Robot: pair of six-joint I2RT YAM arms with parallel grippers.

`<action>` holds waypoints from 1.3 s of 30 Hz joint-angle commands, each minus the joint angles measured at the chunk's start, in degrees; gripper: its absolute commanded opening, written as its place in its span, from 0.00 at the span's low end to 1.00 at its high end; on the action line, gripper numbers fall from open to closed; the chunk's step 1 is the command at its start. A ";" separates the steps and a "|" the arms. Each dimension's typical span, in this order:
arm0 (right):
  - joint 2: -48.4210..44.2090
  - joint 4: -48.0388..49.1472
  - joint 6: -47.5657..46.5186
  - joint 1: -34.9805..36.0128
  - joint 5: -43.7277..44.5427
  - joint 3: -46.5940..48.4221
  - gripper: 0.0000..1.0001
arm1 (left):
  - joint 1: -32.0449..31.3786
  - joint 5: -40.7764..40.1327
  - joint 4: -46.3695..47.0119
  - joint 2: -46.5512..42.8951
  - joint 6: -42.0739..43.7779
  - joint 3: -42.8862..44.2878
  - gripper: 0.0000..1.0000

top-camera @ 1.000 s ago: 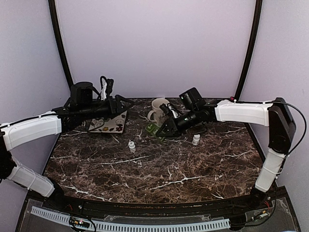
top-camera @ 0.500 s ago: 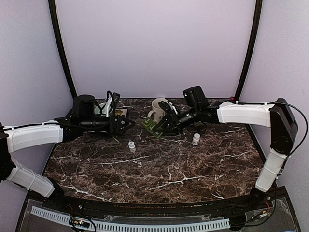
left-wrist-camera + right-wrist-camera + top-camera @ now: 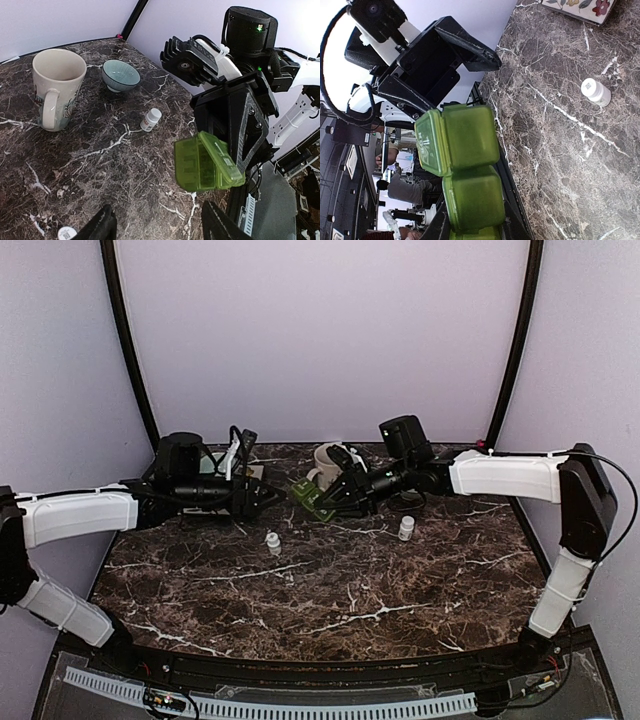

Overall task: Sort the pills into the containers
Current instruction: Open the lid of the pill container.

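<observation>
1. Top external: right fingers [image 3: 342, 496] clenched on green translucent plastic pill organiser [image 3: 312, 498], held up off dark marble surface [image 3: 350, 590] btwn the two arms. Prob. presented so the left arm can reach it.
2. Left fingers [image 3: 102, 227] released, nothing btwn them, aimed at organiser from just beside it. Reads as handover or lid-opening setup.
3. Organiser gripped at one end, free end toward left arm; end lid looks ajar. Can't tell if pills inside.
4. White ceramic mug [image 3: 57, 87], small blue-grey bowl [image 3: 120, 75] and two small white pill bottles [image 3: 151, 119] stand apart on surface beyond, likely the containers.
5. Risk: thin hinged plastic held at one end could twist when pushed.
</observation>
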 commanded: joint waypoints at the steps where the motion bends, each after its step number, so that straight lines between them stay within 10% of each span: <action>1: -0.08 1.84 0.00 0.72 -0.92 1.21 0.01 | -0.30 2.27 0.16 1.12 1.60 3.23 0.60; 39: 3.46 -11.26 -10.81 3.17 2.55 6.82 0.01 | -3.48 5.16 -2.26 9.72 3.66 12.45 0.58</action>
